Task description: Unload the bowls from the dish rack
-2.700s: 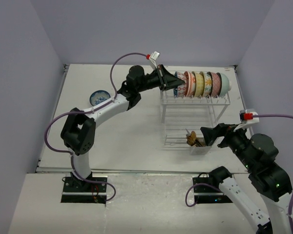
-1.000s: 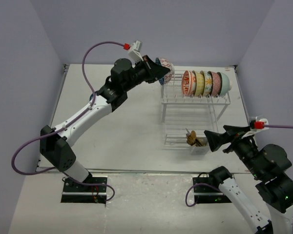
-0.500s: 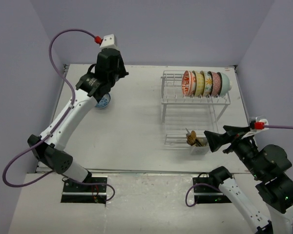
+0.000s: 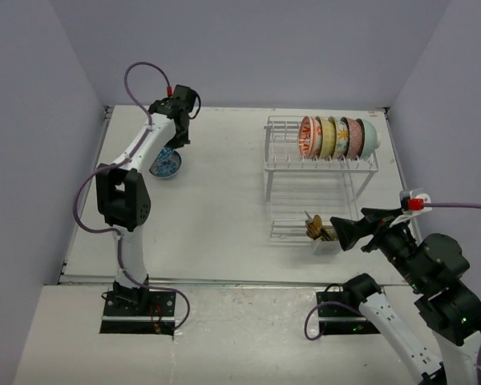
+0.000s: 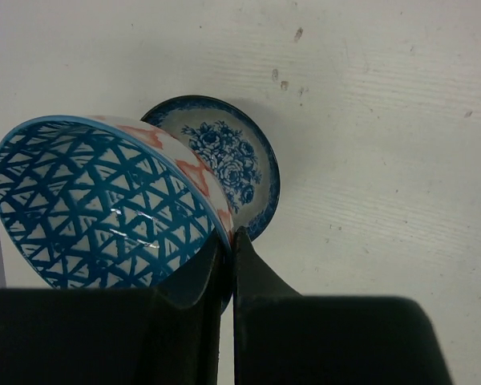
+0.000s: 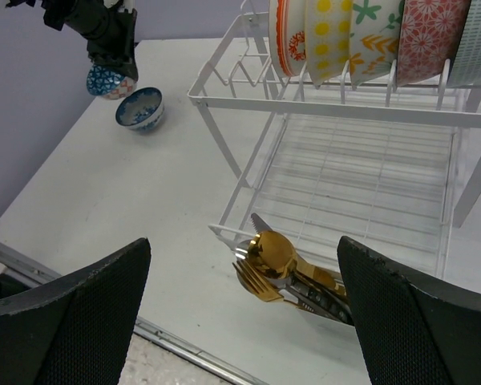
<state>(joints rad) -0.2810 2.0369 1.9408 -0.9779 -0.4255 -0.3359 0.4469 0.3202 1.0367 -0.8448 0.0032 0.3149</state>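
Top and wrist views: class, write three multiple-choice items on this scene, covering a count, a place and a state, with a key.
1. Bowls in the dish rack: A three, B five, C seven.
2. The floral bowl sits: A on the table, B in the rack, C on the floor.
3. The left gripper is: A open, B shut on nothing, C shut on the lattice bowl.
Key: B, five stand in the top tier; A, it rests on the white table; C, its jaws pinch the rim.
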